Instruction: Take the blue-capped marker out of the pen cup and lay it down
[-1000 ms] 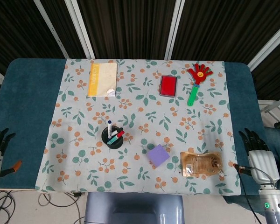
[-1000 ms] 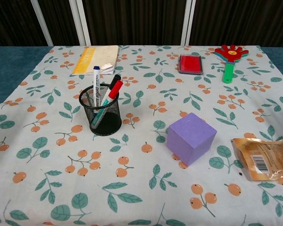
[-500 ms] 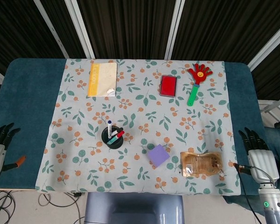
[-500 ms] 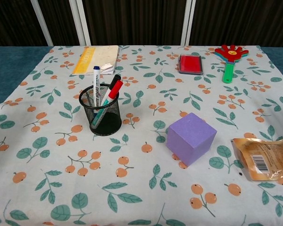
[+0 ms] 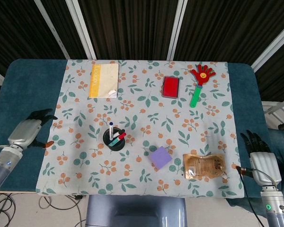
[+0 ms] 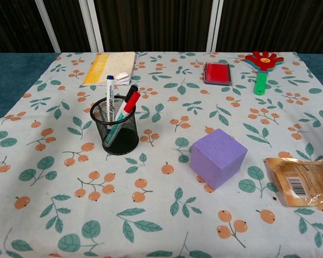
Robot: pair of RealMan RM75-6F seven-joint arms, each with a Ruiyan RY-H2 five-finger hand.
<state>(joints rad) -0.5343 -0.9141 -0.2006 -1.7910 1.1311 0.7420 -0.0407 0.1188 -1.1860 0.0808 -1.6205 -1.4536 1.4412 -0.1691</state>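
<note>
A black mesh pen cup [image 5: 114, 141] [image 6: 114, 130] stands on the floral cloth, left of centre. The blue-capped marker [image 5: 111, 127] [image 6: 110, 94] stands upright in it, beside red-capped and black-capped markers [image 6: 128, 104]. In the head view my left hand [image 5: 30, 128] hovers over the blue table edge, well left of the cup, holding nothing, with its fingers apart. At the table's near right corner my right hand [image 5: 258, 153] is empty, its fingers spread. Neither hand shows in the chest view.
A purple cube [image 5: 160, 157] [image 6: 218, 157] and a brown pouch [image 5: 204, 166] [image 6: 302, 180] lie right of the cup. At the back lie a yellow notebook [image 5: 103, 80], a red case [image 5: 171, 86] and a hand-shaped clapper [image 5: 200, 80].
My left hand has moved up and to the right, from the frame's left edge toward the cloth. The right hand and the cup stay put.
</note>
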